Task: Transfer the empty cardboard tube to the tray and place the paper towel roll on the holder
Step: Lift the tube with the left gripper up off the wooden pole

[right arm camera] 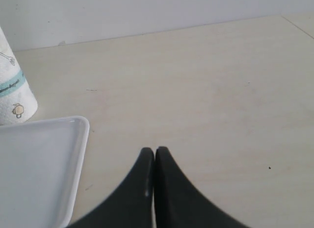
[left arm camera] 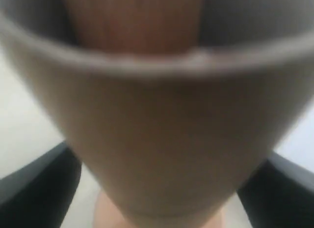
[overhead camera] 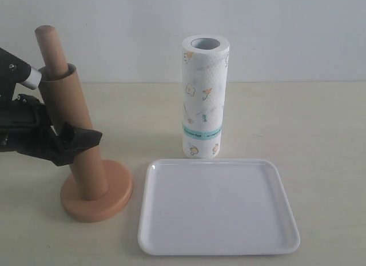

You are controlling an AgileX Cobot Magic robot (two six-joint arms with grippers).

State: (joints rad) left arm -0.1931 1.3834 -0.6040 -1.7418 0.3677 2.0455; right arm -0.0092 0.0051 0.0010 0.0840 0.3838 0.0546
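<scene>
cardboard tube (overhead camera: 64, 103) over holder post (overhead camera: 50, 51), in left tool's (overhead camera: 77, 143) grip (right tool (right arm camera: 154, 157) closed, empty)

No text is legible; the paper towel roll (overhead camera: 205, 100) has a teal band (overhead camera: 201, 130) with unreadable marks.

Tube (overhead camera: 87, 169) over holder (overhead camera: 97, 209), left of tray (overhead camera: 217, 206)

One cardboard tube (overhead camera: 62, 103), one paper towel roll (overhead camera: 203, 100), one holder (overhead camera: 114, 193), one tray (overhead camera: 217, 211)
</scene>
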